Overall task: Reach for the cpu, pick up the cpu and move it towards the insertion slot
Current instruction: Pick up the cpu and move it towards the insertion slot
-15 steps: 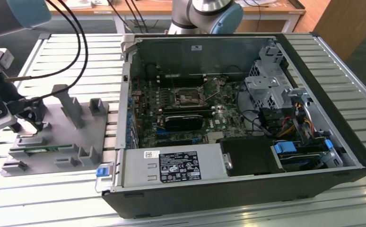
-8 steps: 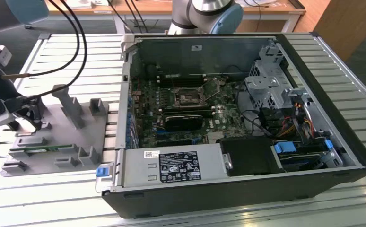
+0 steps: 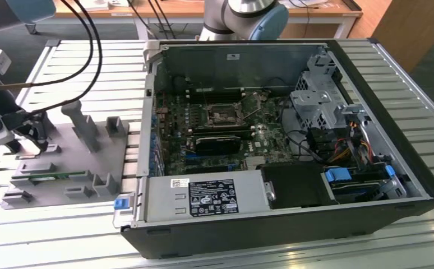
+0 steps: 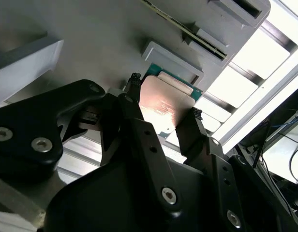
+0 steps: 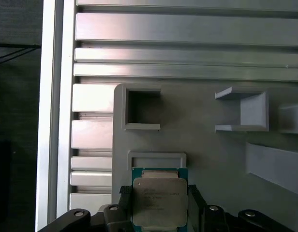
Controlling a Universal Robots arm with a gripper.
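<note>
The cpu [image 5: 158, 205], a silver square chip on a green rim, sits between my gripper's [image 5: 158, 193] two black fingers. In the second wrist view the fingertips [image 4: 134, 84] press against opposite edges of the cpu [image 4: 163, 104], so the gripper [image 4: 164, 99] is shut on it. The chip is low over the grey plastic fixture [image 5: 207, 159], beside a small raised bracket; I cannot tell whether it rests on the fixture. In the exterior view the gripper [image 3: 31, 137] is at the far left over the fixture [image 3: 75, 168]. The insertion slot [image 3: 222, 115] is inside the open computer case, well off to the exterior view's right.
A green memory stick [image 3: 49, 176] lies in the fixture's front recess. Grey posts [image 3: 82, 126] rise from the fixture next to the gripper. The case wall [image 3: 149, 112] stands between fixture and motherboard. A long black card [image 3: 217, 143] lies just in front of the socket. Cables [image 3: 89, 45] hang above the slatted table.
</note>
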